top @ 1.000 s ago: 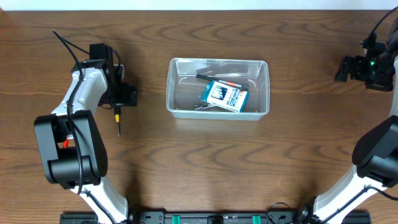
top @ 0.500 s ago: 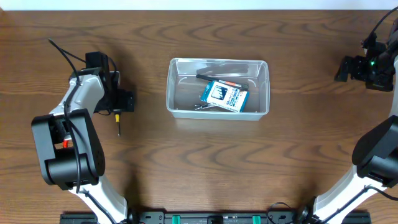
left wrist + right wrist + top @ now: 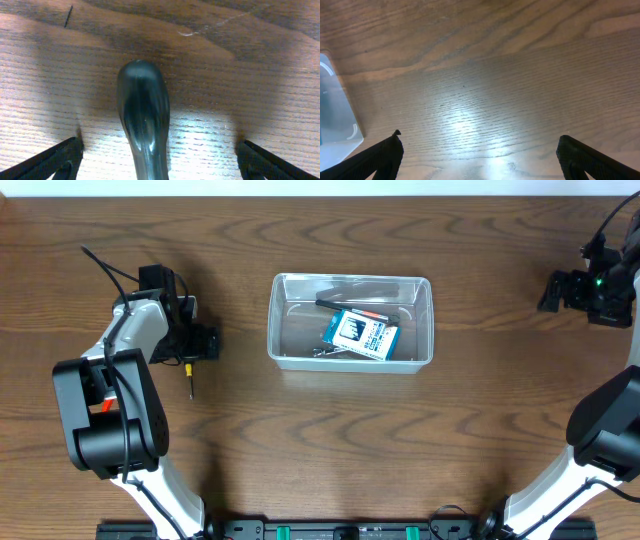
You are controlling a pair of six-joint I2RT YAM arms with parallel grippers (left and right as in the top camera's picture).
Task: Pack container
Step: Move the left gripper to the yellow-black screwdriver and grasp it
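The clear plastic container (image 3: 350, 278) stands mid-table and holds a blue-and-white box (image 3: 360, 333), a black tool (image 3: 345, 302) and small metal pieces. A screwdriver (image 3: 189, 376) with a dark handle (image 3: 143, 110) lies on the table at the left. My left gripper (image 3: 198, 344) is open over the handle end. In the left wrist view its jaws (image 3: 159, 146) stand wide on either side of the handle without touching it. My right gripper (image 3: 550, 290) is open and empty at the far right (image 3: 479, 141). The container's corner shows at the left edge of the right wrist view (image 3: 332, 100).
Bare wooden table (image 3: 330, 440) surrounds the container. Both arm bases (image 3: 110, 430) stand at the front corners. A cable (image 3: 105, 260) loops behind the left wrist.
My left gripper has moved slightly down toward the table, onto the screwdriver's handle end. The right arm and the container have not moved.
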